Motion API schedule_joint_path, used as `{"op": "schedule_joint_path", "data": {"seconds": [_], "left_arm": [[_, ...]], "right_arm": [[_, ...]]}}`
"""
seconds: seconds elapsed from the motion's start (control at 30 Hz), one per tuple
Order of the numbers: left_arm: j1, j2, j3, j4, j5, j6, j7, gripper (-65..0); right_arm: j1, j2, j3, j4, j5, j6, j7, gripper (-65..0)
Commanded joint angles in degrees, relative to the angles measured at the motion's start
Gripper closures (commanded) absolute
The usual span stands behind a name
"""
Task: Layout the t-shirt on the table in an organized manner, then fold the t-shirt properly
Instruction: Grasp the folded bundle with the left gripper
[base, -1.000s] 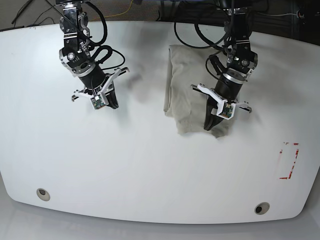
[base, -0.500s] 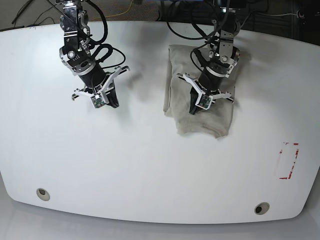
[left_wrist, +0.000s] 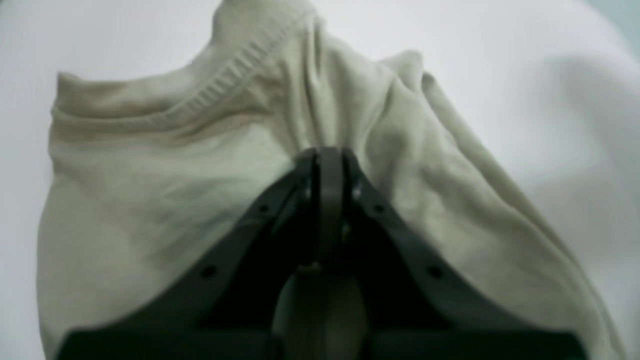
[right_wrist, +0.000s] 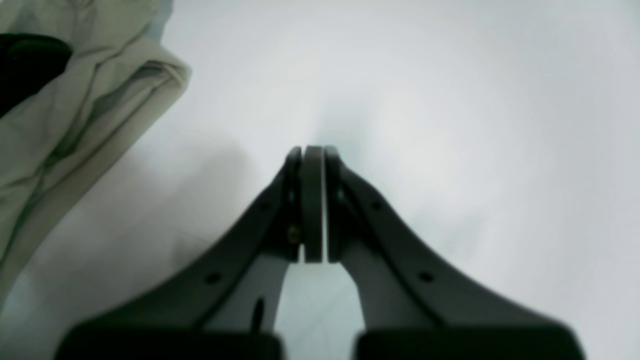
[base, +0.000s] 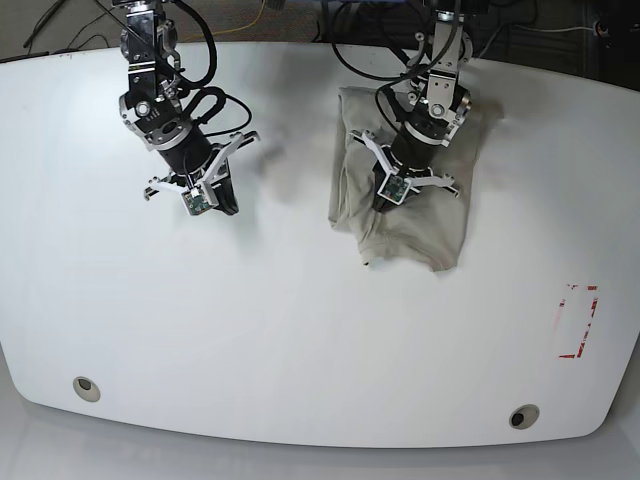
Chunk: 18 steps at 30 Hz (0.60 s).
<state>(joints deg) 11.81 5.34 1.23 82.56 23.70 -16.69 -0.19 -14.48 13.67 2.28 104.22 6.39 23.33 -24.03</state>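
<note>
One t-shirt (base: 410, 225), folded up on the far-right part of the table (base: 300, 330). Two grippers: left gripper (left_wrist: 327, 155) clenched, tips pressed on the shirt (nothing visibly pinched), right gripper (right_wrist: 312, 152) clenched empty over bare tabletop.

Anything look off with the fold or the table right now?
The t-shirt is folded but untidy: its edges are uneven and the fabric bunches into ridges around the shut left gripper, which presses on it, as the left wrist view shows. The right gripper is shut over bare table. Nothing spilled or damaged.
</note>
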Motion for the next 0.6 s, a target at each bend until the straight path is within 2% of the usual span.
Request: {"op": "schedule_joint_path", "data": {"seconds": [0.0, 0.3, 0.47, 0.57], "left_arm": [[0.5, -1.3, -1.9, 0.1, 0.1, 0.6, 0.1, 0.0], [0.6, -6.1, -8.1, -0.2, -0.8, 0.0, 0.1, 0.0], [0.5, -9.4, -12.7, -0.3, -5.0, -5.3, 0.1, 0.0], [0.4, -10.7, -15.2, -0.9, -6.2, -7.1, 0.1, 0.0]], "right_arm": [[0.5, 0.6, 0.3, 1.8, 1.1, -0.2, 1.6, 0.0], [-0.4, 0.6, 0.3, 1.8, 1.2, -0.2, 1.6, 0.0], [-0.8, 0.4, 0.2, 3.0, 1.2, -0.2, 1.5, 0.0], [-1.3, 0.4, 0.1, 3.0, 1.2, -0.2, 1.5, 0.0]]}}
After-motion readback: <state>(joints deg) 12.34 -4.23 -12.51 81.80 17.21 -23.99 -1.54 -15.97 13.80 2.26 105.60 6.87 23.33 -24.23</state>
